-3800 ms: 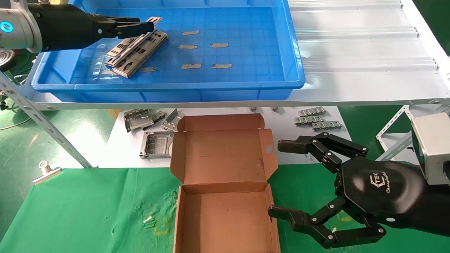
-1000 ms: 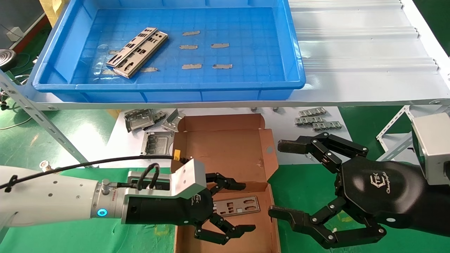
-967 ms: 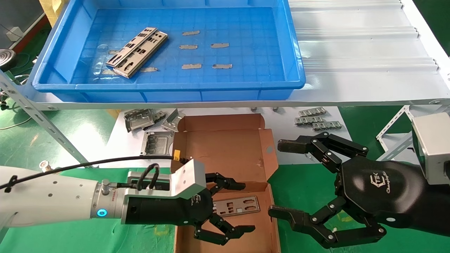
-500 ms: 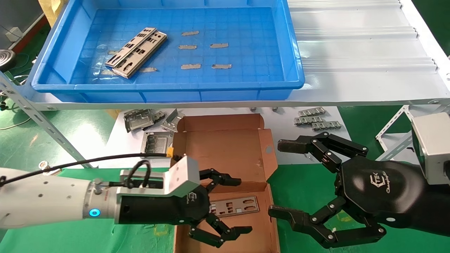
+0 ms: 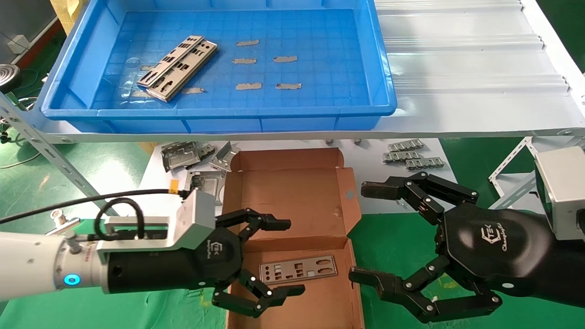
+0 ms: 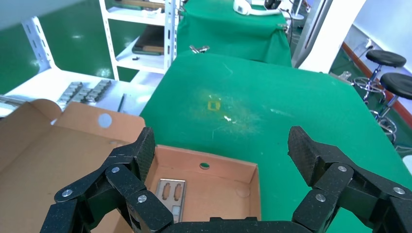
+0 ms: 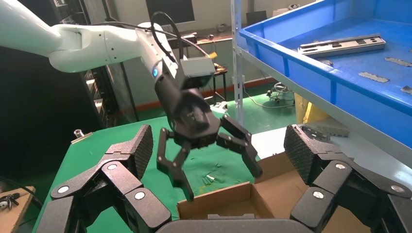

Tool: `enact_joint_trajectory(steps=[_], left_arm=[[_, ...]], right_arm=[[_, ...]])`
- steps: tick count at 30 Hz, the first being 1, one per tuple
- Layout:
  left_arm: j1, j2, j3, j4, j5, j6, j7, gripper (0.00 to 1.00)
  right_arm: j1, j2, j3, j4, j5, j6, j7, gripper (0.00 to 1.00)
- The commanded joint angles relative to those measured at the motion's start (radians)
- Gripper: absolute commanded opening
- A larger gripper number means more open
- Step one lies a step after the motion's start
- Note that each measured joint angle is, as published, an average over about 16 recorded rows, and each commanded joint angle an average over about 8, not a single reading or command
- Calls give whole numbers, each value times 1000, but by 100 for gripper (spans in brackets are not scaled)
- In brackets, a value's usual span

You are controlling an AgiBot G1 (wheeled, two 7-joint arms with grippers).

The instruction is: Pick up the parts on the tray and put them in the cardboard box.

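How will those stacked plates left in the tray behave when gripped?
The plates look thin and flat, so probably stiff and light. They overlap on the tray floor, so one may slide off another. Low edges probably give the open left gripper little to catch.

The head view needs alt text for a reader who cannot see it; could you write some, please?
One punched metal plate lies flat in the open cardboard box, with the left gripper open at the box's left edge. More plates remain in the blue tray on the shelf behind; the right gripper waits open beside the box.
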Motion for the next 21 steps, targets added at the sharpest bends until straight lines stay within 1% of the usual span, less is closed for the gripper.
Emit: enact_joint_trajectory(steps=[1, 21], left_arm=[[6, -15, -12, -10, -15, 7, -4, 100], [67, -162, -129, -115, -163, 77, -41, 100]], right_arm=[[0, 0, 0, 0, 0, 0, 0, 100], [0, 0, 0, 0, 0, 0, 0, 100]])
